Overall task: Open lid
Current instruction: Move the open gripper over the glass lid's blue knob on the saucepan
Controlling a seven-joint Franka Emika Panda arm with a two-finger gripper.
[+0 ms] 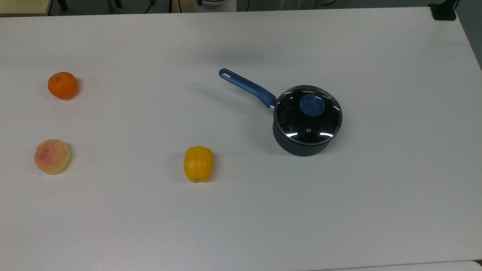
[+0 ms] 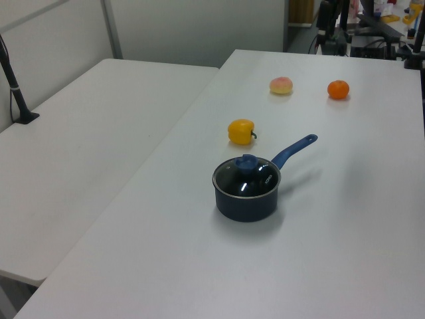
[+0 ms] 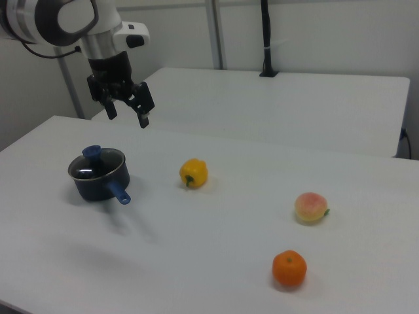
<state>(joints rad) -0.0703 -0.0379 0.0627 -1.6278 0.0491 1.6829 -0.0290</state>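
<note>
Now I'm holding the claw (image 3: 127,116), fingers apart, well away from the lid (image 1: 308,114); next, descending onto its knob (image 1: 312,105).

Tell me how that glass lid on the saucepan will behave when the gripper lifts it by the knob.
The lid looks rigid, glass in a metal rim, so it should lift in one piece but is probably fragile if dropped. Its blue knob is small and smooth, so it could slip. It sits loose on the saucepan, so it likely comes off freely.
</note>
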